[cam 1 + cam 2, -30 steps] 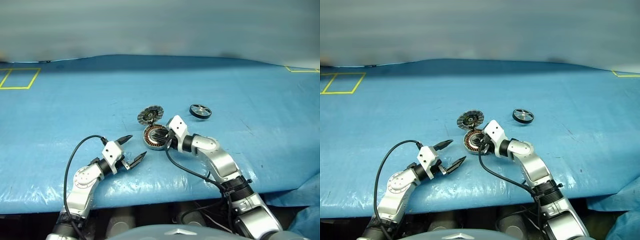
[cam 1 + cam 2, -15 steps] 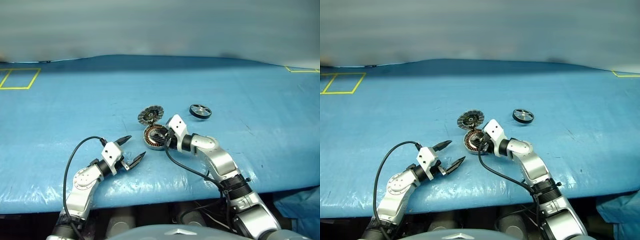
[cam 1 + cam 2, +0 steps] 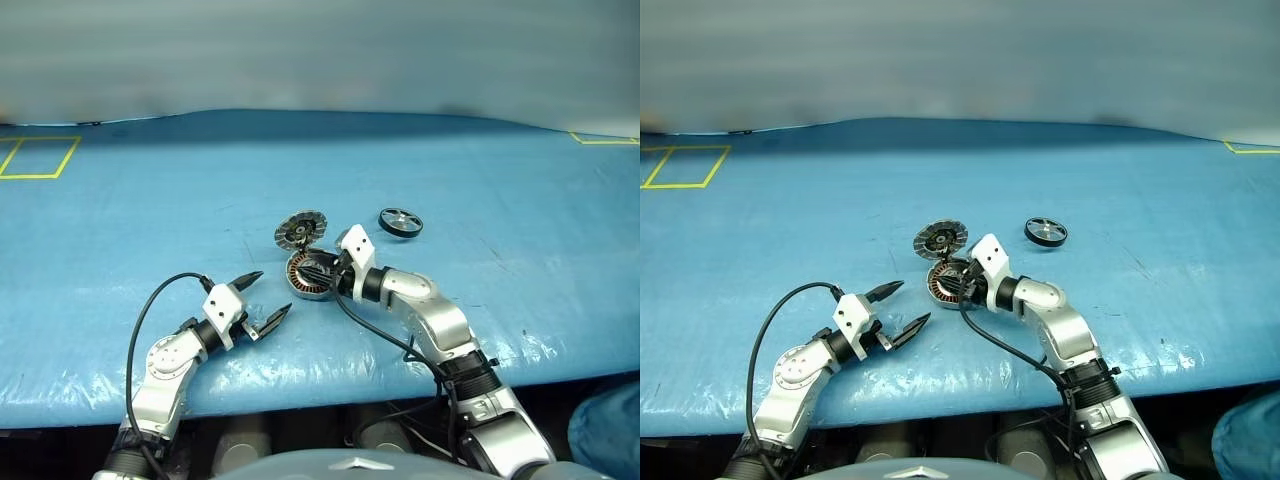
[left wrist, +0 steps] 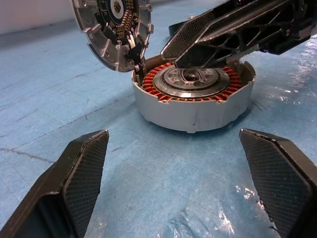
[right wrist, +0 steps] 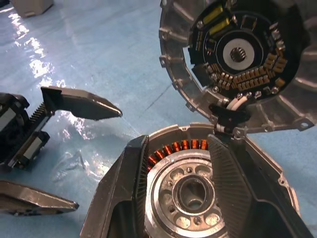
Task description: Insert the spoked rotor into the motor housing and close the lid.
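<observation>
The motor housing, a silver cup with copper windings, sits mid-table on the blue tarp. Its ribbed lid stands tilted open at the housing's far edge, circuit side showing. The spoked rotor lies flat on the tarp, off to the right and apart from both. My right gripper reaches over the housing's open top, its fingers apart across the centre ring, nothing between them. My left gripper hangs open just left of and nearer than the housing, pointing at it.
The blue tarp covers the whole table, and its front edge runs just below my arms. A yellow tape square marks the far left and a yellow corner the far right. A blue shape shows at the lower right.
My right gripper's fingers have spread wider over the housing and the wrist has rolled slightly. The left arm, housing, lid and rotor have stayed put.
</observation>
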